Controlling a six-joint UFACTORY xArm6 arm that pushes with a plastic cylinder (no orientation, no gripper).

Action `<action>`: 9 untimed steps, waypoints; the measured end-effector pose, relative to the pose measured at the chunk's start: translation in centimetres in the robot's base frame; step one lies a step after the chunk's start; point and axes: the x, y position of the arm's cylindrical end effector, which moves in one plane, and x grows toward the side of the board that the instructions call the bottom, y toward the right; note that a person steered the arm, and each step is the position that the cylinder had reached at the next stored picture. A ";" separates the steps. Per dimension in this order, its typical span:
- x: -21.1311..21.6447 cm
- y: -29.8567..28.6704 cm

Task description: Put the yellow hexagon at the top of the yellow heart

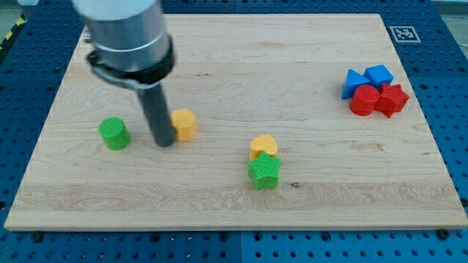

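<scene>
Wooden and pale, the worktop (pixel 234 44) fills most of the view, a light-grained board lying on a blue perforated base (pixel 453 109); a small black-and-white marker (pixel 403 33) sits at the board's upper right corner; taking the yellow heart (pixel 264 145) as the landmark, it lies a little right of the board's middle and toward the view's bottom; the arm's grey cylindrical body (pixel 124 33) hangs well to the upper left of the heart, and the dark rod comes straight down from it; my tip (pixel 164 142) rests on the board well to the left of the heart, roughly level with it; this end effector is a plain rod with nothing to clench or release, and it is grasping nothing; the yellow hexagon (pixel 184 124) stands left of the heart and slightly above it, well apart from it, just beside the rod on its right, seemingly touching; the green star (pixel 264 172) sits directly below the heart, touching it; the green cylinder (pixel 114 134) lies far to the heart's left, beyond my tip; far to the heart's upper right a tight cluster holds a blue triangle (pixel 354 82), a blue block (pixel 379 74), a red cylinder (pixel 363 100) and a red block (pixel 392 99).
</scene>
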 end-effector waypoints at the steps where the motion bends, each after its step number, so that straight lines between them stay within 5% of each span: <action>1: -0.6 0.9; 3: -2.2 -1.3; 9: -3.4 8.4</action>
